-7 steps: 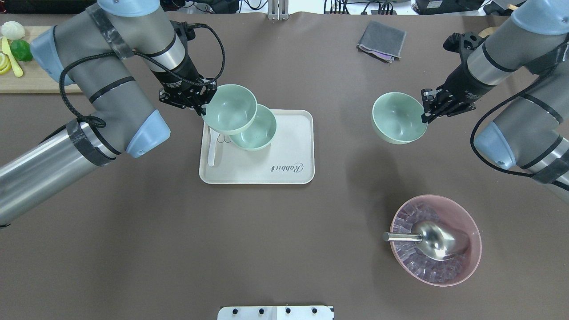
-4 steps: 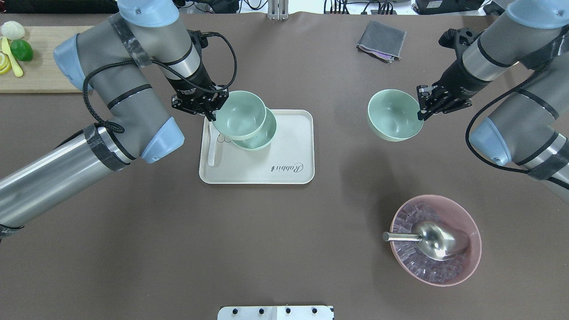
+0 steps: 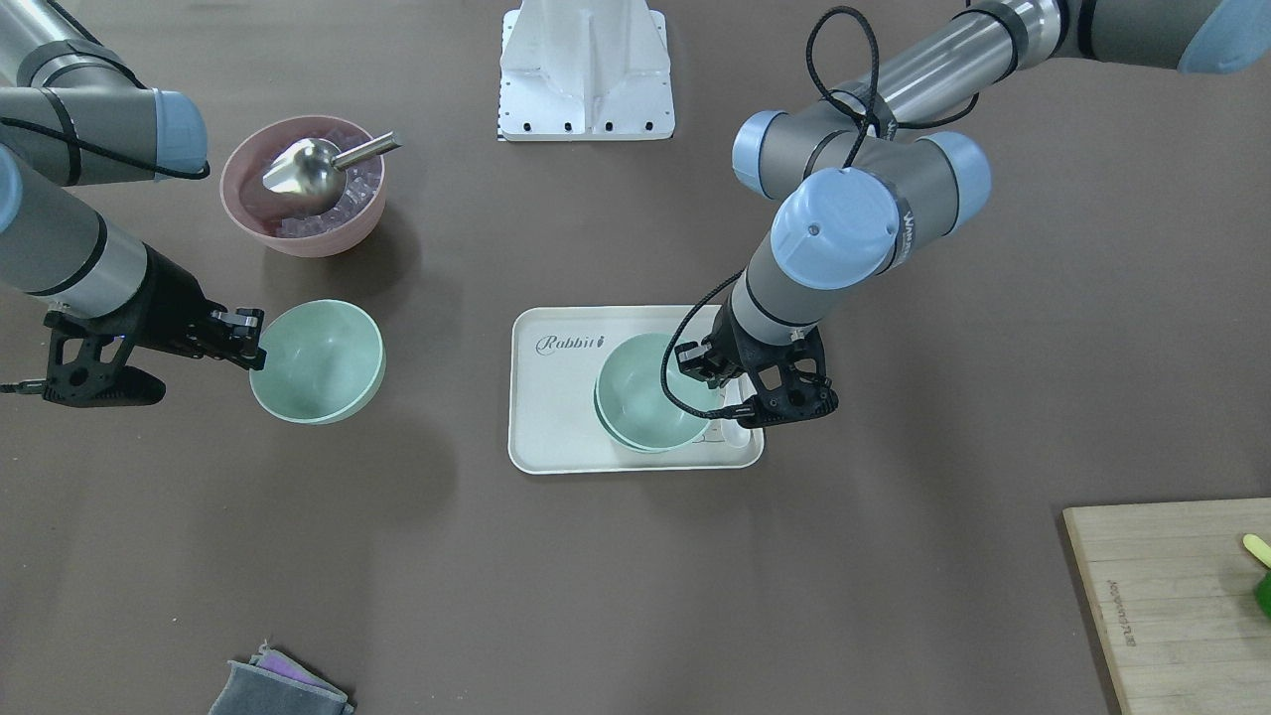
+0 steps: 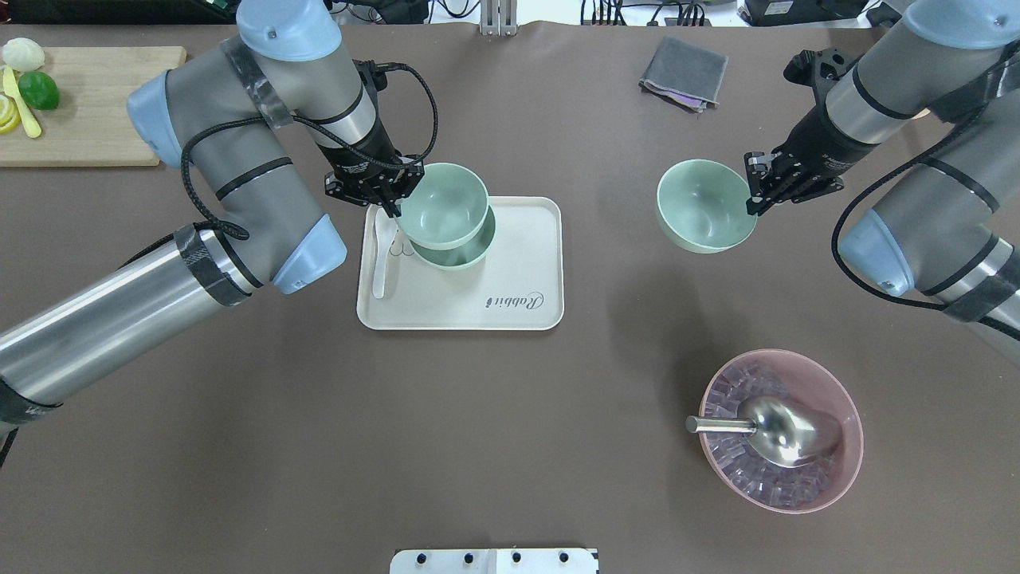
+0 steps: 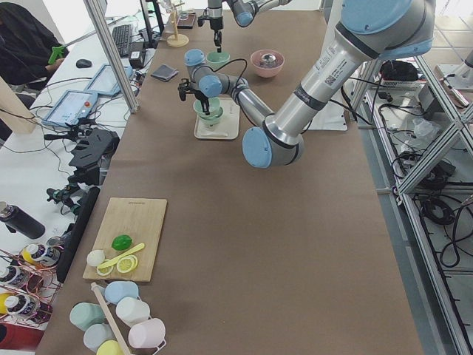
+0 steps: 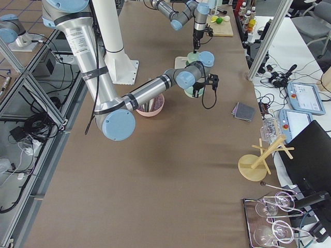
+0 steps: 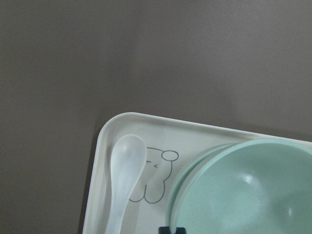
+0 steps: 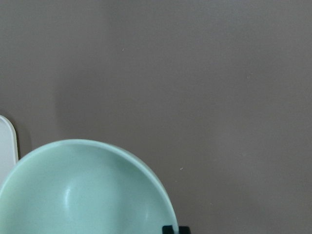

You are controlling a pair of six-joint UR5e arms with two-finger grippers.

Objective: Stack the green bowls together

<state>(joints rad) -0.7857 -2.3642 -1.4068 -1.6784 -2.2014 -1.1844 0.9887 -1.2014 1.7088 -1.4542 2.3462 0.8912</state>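
Note:
My left gripper (image 4: 396, 201) is shut on the rim of a green bowl (image 4: 443, 203) and holds it just over a second green bowl (image 4: 454, 253) that sits on the cream tray (image 4: 510, 279). In the front view the held bowl (image 3: 645, 392) lies almost directly over the lower one. The left wrist view shows the held bowl (image 7: 253, 195) with the lower rim (image 7: 187, 173) peeking out. My right gripper (image 4: 753, 199) is shut on the rim of the third green bowl (image 4: 703, 206), held above the table right of the tray; it also shows in the lower left of the right wrist view (image 8: 83, 192).
A white spoon (image 4: 381, 267) lies on the tray's left side. A pink bowl (image 4: 829, 383) with ice and a metal scoop (image 4: 777, 430) stands front right. A grey cloth (image 4: 684, 73) lies at the back, a cutting board (image 4: 88, 104) at the back left.
My left gripper has carried its bowl right, from beside the tray bowl to over it. My right gripper has moved its bowl slightly left and back.

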